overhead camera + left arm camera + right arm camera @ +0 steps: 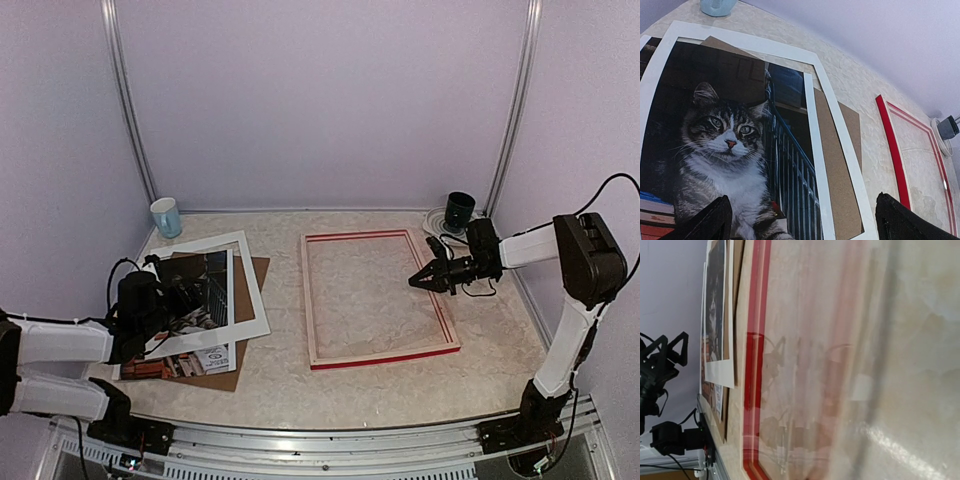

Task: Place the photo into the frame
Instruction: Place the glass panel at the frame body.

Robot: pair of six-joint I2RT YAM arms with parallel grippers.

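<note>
Near the counter's left edge, the left pincer point(802, 200) hovers with jaws wide and empty over the photo point(725, 145). The print lies flat on a brown backing board point(840, 165), with a white mat point(835, 105) skewed across it. Its near end pokes out past the mat toward the counter's near edge.

The print looks thin, light and floppy, with a glossy face that should be slick and quick to crease or smudge. Lying flat, it offers no lip, so the exposed near end or a corner looks like the best hold. The mat probably has to come off first, or the print slid out from under it.

A strip of bare counter separates the stack from the frame point(385, 355), which lies flat at mid-counter, larger than the print. Reflections in the right wrist view suggest a pane inside it, so set-down should be gentle.

The right pincer point(418, 280) hangs over the frame's right rail, closed to a point and holding nothing.

A pale cup point(166, 216) in the far-left corner and a dark cup point(460, 210) in the far-right corner stand well clear of the path.
</note>
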